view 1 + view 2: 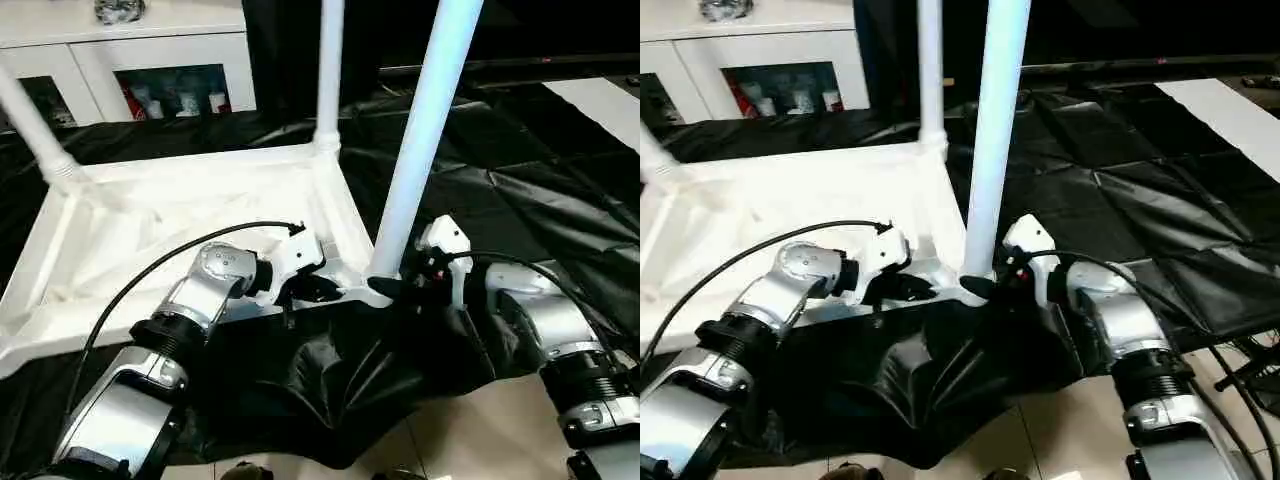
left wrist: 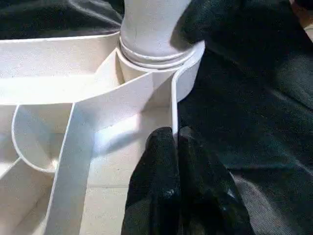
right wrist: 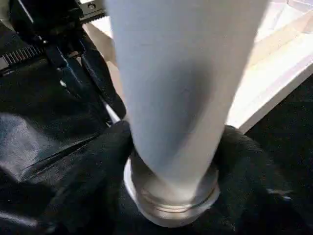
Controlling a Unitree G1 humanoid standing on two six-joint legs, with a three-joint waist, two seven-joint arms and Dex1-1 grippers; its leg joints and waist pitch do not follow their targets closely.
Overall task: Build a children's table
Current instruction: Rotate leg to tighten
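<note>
tabletop: the white tabletop (image 1: pixel 180 215) is lying upside down on a black sheet (image 1: pixel 520 180) spread over a raised work table; ribbed underside facing up

legs: three legs standing up out of the corner sockets; the near leg (image 1: pixel 425 130) sits in the corner closest to the robot, a far leg (image 1: pixel 330 70) rises at the back corner, and a tilted leg (image 1: pixel 30 125) leans out at the far left corner

left gripper: the left gripper (image 2: pixel 175 147) has its black fingers pressed together on the tabletop's thin side wall, pinching that rim just beside the near socket; wall edge runs right between the two fingers

right gripper: the right gripper (image 3: pixel 171 161) has its fingers spread around the base of the near leg, one black finger (image 3: pixel 100 166) on each side, right where the leg meets the socket collar; looks like it's touching both sides

background: white glass-door cabinet (image 1: pixel 150 60) behind the sheet; pale floor tiles (image 1: pixel 480 430) at the front edge
</note>
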